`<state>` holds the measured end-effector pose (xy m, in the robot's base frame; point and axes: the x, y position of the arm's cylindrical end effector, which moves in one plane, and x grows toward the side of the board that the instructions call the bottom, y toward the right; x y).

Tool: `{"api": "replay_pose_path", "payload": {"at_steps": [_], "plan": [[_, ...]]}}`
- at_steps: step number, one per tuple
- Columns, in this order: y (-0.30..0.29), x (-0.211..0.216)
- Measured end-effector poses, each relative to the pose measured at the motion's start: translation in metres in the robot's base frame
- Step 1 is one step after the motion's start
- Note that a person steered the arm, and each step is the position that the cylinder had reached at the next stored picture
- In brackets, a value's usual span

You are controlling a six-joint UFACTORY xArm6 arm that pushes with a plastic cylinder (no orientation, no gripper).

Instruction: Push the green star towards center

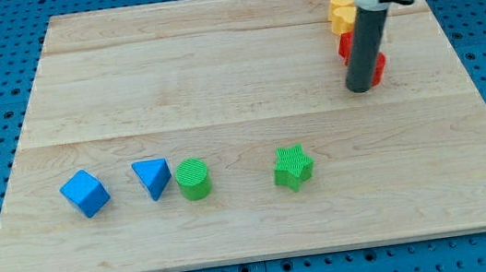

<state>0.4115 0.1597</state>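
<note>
The green star point(292, 167) lies on the wooden board point(216, 65), below and slightly right of the board's middle. My tip point(362, 87) is at the lower end of the dark rod, in the view's upper right, well above and to the right of the star and apart from it. The tip stands right beside a red block point(377, 66) that the rod partly hides.
A green cylinder point(194, 179), a blue triangle point(152, 178) and a blue cube point(85, 193) lie in a row to the left of the star. Yellow blocks point(342, 10) and another red block point(344, 46) sit behind the rod near the top right edge.
</note>
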Motion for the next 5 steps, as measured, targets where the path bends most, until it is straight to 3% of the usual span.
{"api": "replay_pose_path", "payload": {"at_steps": [1, 2, 3, 5], "plan": [[-0.006, 0.027], [0.01, 0.107], [-0.038, 0.174], [-0.068, 0.175]]}}
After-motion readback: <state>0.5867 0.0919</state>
